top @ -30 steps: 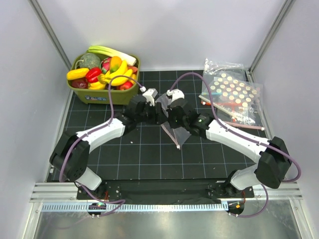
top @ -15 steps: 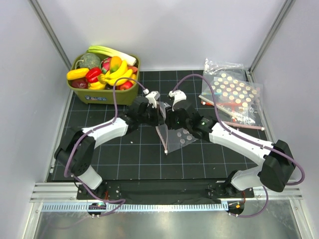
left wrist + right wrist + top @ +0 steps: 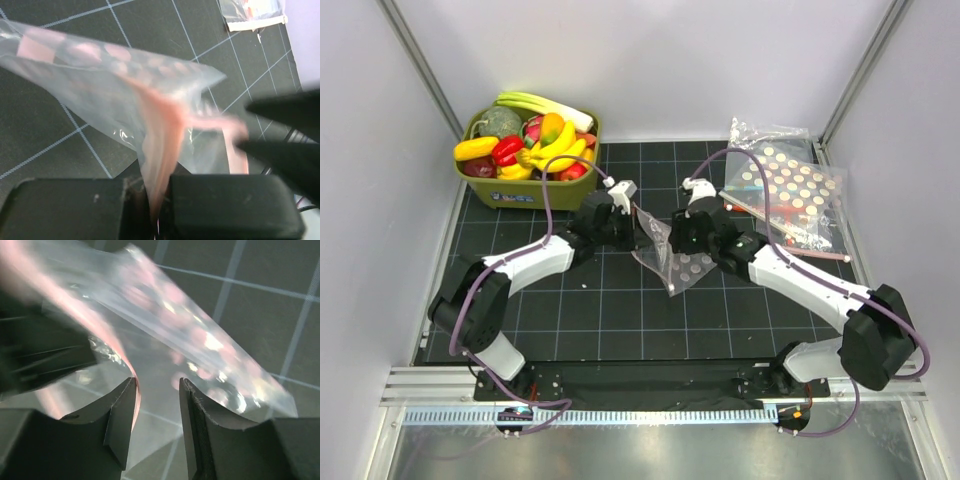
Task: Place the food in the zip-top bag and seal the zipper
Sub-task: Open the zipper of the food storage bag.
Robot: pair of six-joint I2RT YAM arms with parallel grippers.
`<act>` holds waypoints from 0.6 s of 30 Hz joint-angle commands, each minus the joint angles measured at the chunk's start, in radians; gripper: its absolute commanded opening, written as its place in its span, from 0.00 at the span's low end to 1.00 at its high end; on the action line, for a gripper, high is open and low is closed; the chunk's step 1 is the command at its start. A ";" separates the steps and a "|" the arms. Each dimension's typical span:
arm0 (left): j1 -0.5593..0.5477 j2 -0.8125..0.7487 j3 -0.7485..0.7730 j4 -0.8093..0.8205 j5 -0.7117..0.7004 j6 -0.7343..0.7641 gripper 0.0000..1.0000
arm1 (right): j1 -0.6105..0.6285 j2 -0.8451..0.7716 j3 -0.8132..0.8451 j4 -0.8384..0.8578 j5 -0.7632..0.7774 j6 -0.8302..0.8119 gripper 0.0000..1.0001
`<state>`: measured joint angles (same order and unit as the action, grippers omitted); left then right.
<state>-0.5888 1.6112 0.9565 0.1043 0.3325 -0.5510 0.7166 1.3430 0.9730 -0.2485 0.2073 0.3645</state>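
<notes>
Dangling at centre frame, the zip-top bag [image 3: 670, 260] has bare mat [image 3: 620, 320] below it. The left gripper [image 3: 157, 186] pinches the zipper [image 3: 161, 135]. The right gripper [image 3: 157, 390] is spread, the strip brushing one finger.

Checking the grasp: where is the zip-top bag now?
Top view, mid-table: the zip-top bag is held by its pink edge in the left gripper, with the right gripper close beside it.

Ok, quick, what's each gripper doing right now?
Left gripper: closed on the zip-top bag at its zipper.
Right gripper: open, fingers apart, not clamping the bag.
</notes>
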 commanded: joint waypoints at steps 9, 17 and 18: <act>0.012 -0.028 -0.005 0.049 0.048 -0.020 0.00 | -0.097 -0.001 -0.040 0.080 0.007 -0.004 0.73; 0.018 -0.007 -0.002 0.058 0.063 -0.029 0.00 | -0.108 -0.183 -0.142 0.175 -0.003 -0.013 0.81; 0.018 -0.005 -0.002 0.061 0.068 -0.029 0.00 | -0.112 -0.183 -0.142 0.175 -0.015 -0.016 0.81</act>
<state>-0.5800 1.6112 0.9535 0.1188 0.3660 -0.5697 0.6155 1.2030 0.8299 -0.1658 0.1799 0.3645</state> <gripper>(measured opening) 0.009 0.809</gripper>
